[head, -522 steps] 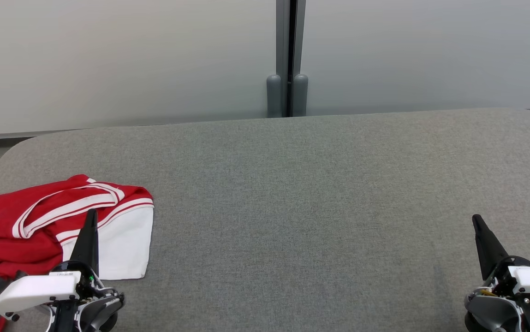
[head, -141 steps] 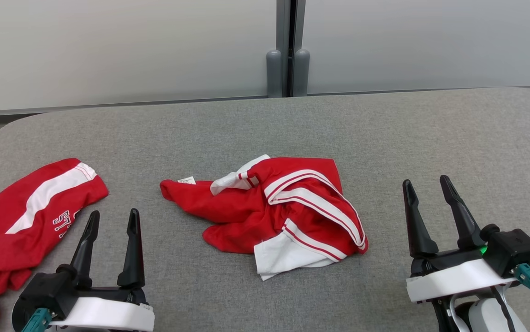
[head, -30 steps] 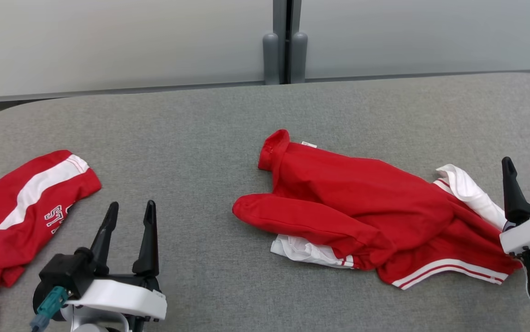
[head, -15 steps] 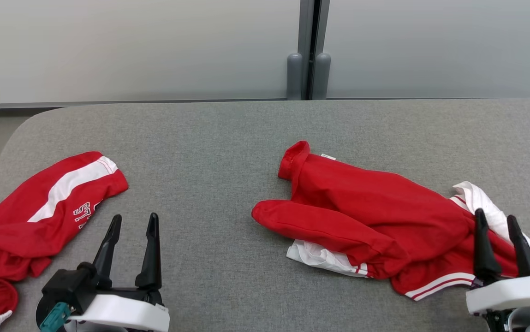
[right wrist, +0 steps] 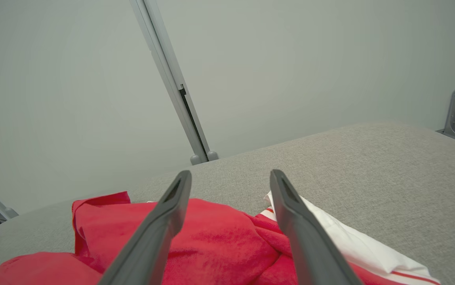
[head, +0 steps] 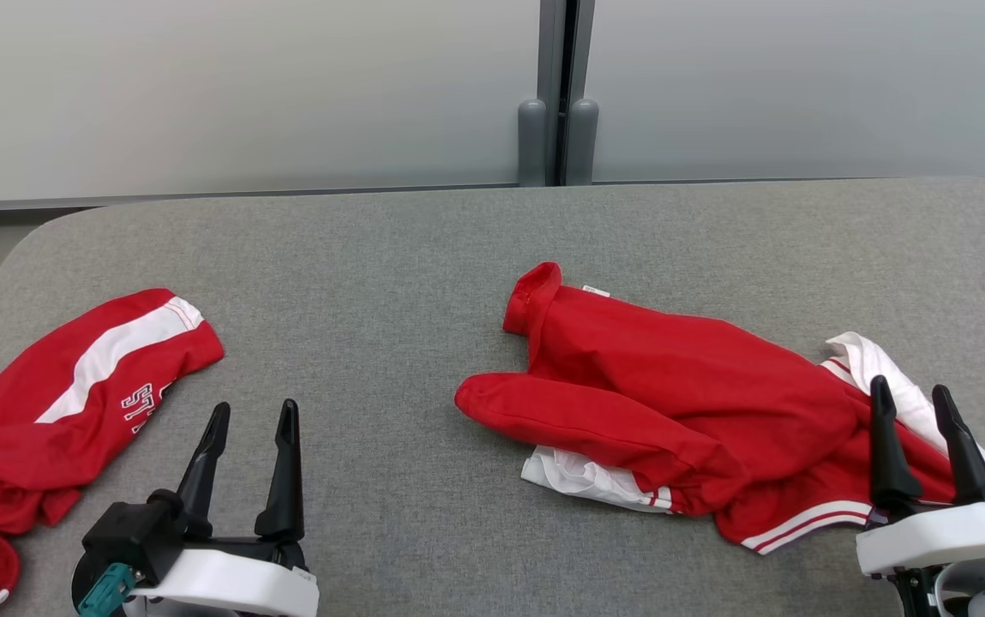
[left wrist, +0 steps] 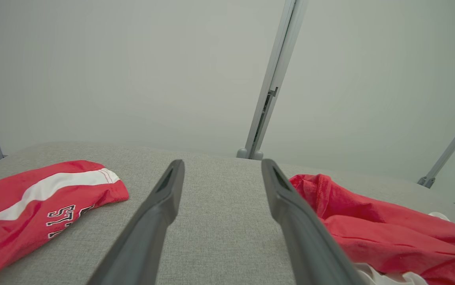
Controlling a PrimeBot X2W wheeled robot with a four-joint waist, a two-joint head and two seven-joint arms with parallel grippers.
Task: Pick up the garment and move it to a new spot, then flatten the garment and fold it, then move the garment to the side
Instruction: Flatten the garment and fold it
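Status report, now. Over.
Left tool open, empty. Right tool open, at right end of crumpled red-and-white fabric jersey, not flattened. Second red lettered garment far left, apart.

Head view. You see the garment [head: 698, 411], red with white striped trim, lying crumpled on the right half of the grey fabric table [head: 423, 283], with one red sleeve pointing left. Your right gripper [head: 909, 386], fingers spread apart, stands over the garment's right end; whether it touches the cloth is hard to judge from this angle. Your left gripper [head: 254, 410], fingers likewise parted and holding nothing, sits at the lower left, near a second red garment [head: 72, 394] with a white stripe and lettering. Behind the table, pale wall panels [head: 243, 86] meet at a grey post [head: 556, 94].
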